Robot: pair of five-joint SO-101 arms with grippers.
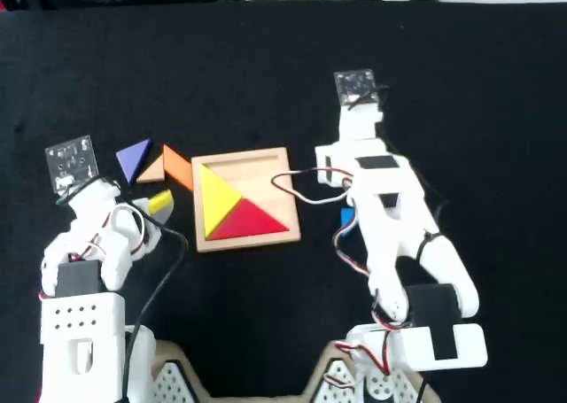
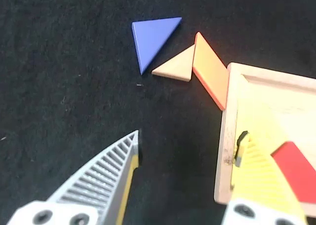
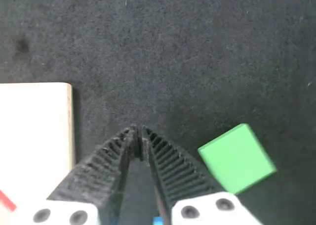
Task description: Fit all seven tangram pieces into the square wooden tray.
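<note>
The square wooden tray [image 1: 282,168] lies mid-table with a large yellow triangle [image 1: 217,199] and a red triangle [image 1: 252,220] in it. On the cloth just left of it are a blue triangle [image 2: 153,37], a tan triangle [image 2: 177,67] and an orange parallelogram [image 2: 210,69] that touches the tray's corner. My left gripper [image 2: 190,136] stands open near the tray's left edge [image 2: 224,151], nothing between its fingers, its yellow finger [image 2: 259,175] just left of the tray. Right of the tray [image 3: 34,121], my right gripper [image 3: 138,133] is shut over bare cloth, beside a green square [image 3: 237,158].
A small blue piece [image 1: 346,217] peeks out from under the right arm [image 1: 390,199], between it and the tray. The table is covered in black cloth, open at the far side and far left. Both arm bases stand at the near edge.
</note>
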